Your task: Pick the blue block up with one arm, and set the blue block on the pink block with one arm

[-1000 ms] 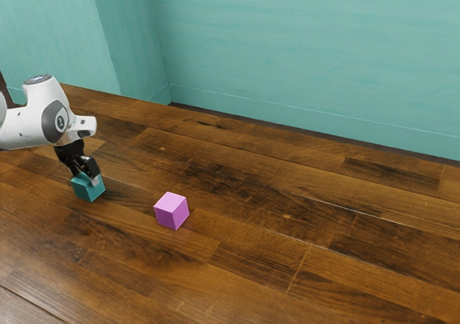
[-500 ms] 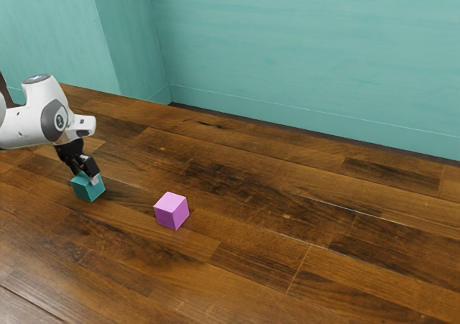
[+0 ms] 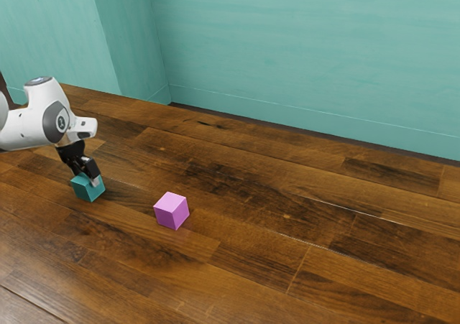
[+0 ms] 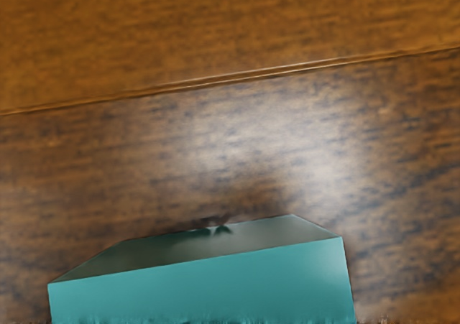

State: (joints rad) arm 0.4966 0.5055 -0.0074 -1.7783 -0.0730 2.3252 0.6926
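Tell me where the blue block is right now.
The blue block sits on the wood surface at the exterior view's left, directly under the gripper, with the pink block apart from it toward the right.

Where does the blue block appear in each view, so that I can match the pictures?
Exterior view: the blue block sits at the exterior view's left, directly under the gripper; the pink block stands apart, toward the exterior view's right.
Wrist view: the blue block lies just under the hand.
Shared landmark: the dark wooden floor beneath the block.
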